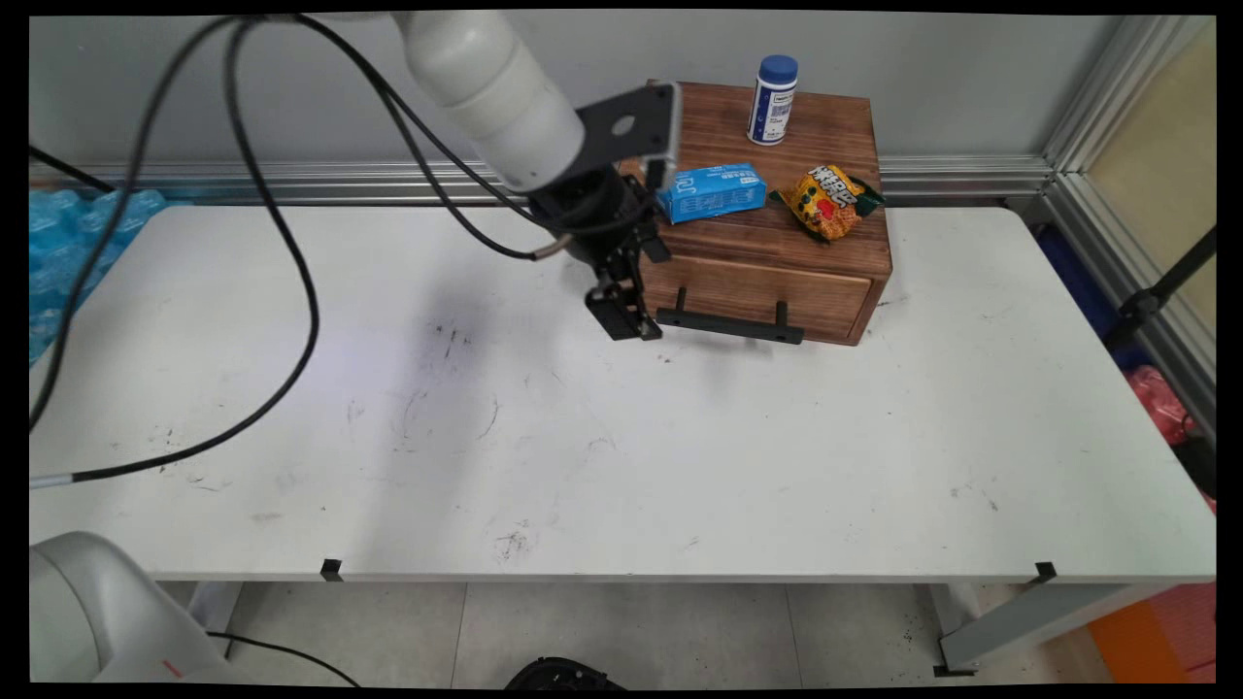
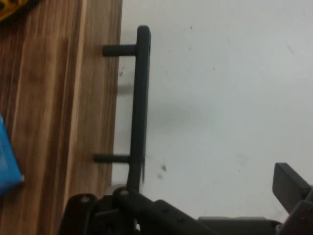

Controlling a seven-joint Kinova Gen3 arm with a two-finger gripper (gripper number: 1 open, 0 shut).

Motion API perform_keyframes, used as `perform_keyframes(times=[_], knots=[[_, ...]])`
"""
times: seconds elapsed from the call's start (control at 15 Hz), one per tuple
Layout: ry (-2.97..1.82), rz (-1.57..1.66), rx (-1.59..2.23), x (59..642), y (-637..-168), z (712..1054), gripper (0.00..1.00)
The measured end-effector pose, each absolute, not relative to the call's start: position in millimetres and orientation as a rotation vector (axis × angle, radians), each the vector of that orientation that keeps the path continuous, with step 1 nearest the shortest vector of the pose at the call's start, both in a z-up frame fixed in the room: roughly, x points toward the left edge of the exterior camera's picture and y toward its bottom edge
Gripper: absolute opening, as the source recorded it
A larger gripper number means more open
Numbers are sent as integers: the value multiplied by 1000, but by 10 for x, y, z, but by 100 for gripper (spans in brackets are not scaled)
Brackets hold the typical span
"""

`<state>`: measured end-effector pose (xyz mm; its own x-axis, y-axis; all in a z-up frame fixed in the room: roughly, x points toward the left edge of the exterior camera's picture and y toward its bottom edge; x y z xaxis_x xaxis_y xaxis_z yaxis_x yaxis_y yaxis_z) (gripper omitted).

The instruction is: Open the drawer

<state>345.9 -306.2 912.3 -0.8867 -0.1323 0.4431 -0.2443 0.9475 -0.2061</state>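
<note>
A small wooden drawer box (image 1: 777, 257) stands at the table's back, its drawer closed, with a black bar handle (image 1: 730, 325) on the front. My gripper (image 1: 626, 325) hangs low over the table at the handle's left end, open. In the hand view the handle (image 2: 139, 98) runs up from one finger (image 2: 122, 193), which sits right at the bar's near end. The other finger (image 2: 289, 182) stands far off over bare table. Nothing is held. On the box top lie a blue carton (image 1: 712, 191) and a yellow snack bag (image 1: 827, 201), and a white bottle with a blue cap (image 1: 773, 99) stands behind them.
Black cables (image 1: 291, 291) hang from the arm over the table's left half. The wall and an aluminium rail (image 1: 291, 180) run right behind the box. The wooden box (image 2: 58, 122) fills the left of the hand view, with the blue carton's corner (image 2: 7, 161) at its edge.
</note>
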Motion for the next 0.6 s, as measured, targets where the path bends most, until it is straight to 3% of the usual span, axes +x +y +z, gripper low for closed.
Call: perform_keyframes(times=[0.6], knots=[[-2687,408,196,3045,-3292,8676,100]])
